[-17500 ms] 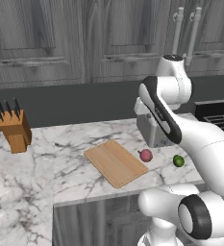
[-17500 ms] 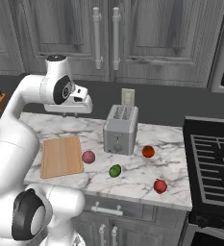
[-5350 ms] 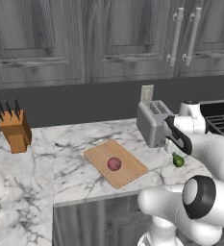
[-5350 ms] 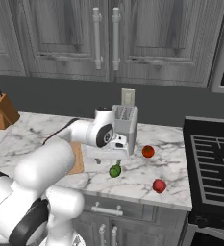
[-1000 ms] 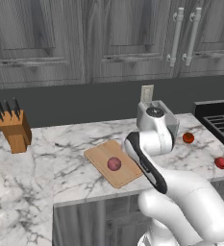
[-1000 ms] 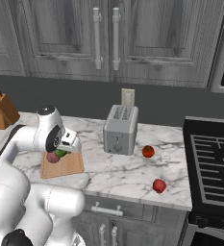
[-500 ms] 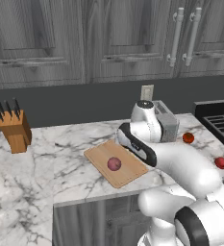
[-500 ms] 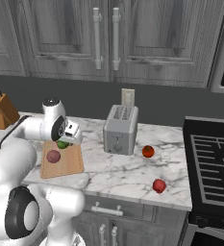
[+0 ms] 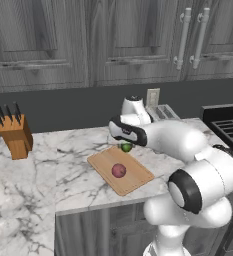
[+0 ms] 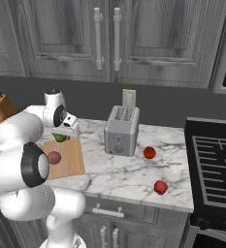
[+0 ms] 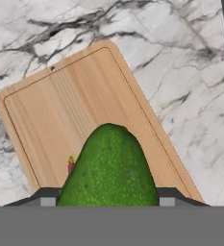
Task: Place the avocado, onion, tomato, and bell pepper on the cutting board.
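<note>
While the onion is lying on the cutting board, the gripper is gripping the avocado above its far edge; two red items are waiting.

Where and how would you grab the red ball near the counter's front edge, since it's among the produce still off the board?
Take the red ball across its widest middle, coming straight down from above. It is round, so the jaws likely hold best on opposite sides at the equator. It sits alone on bare marble counter, apart from the toaster and the other red ball, so nothing seems to block a top approach.
</note>
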### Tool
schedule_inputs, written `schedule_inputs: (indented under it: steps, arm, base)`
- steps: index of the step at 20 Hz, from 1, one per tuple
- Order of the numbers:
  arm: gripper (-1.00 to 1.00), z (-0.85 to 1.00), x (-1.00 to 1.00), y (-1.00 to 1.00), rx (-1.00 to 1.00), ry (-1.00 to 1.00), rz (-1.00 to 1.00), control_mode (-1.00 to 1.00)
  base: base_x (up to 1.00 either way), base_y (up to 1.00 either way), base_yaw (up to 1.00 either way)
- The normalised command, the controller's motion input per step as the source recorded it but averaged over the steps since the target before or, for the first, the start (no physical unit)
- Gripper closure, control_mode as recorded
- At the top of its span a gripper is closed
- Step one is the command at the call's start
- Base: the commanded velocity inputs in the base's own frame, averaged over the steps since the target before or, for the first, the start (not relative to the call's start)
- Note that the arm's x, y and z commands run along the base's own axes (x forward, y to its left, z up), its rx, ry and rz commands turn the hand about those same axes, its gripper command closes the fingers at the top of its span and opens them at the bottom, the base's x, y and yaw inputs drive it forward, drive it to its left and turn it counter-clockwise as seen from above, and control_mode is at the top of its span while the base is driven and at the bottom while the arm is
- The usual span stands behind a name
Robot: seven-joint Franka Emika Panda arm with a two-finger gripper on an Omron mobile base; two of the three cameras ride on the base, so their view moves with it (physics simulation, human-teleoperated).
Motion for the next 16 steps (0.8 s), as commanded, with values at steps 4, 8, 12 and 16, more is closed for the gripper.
schedule_inputs:
  steps: [4, 8, 12, 16]
  arm:
    - [1.00, -0.14, 0.33, 0.15, 0.00, 0.14, 0.00, -1.00]
    - [1.00, -0.34, 0.12, 0.00, 0.00, 0.10, 0.00, -1.00]
    - [1.00, -0.46, 0.15, 0.00, 0.00, 0.10, 0.00, -1.00]
    - [1.00, -0.49, 0.26, 0.00, 0.00, 0.11, 0.00, -1.00]
  base:
    - [0.00, 0.00, 0.00]
    - [0.00, 0.00, 0.00]
    - [0.00, 0.00, 0.00]
    - [0.00, 0.00, 0.00]
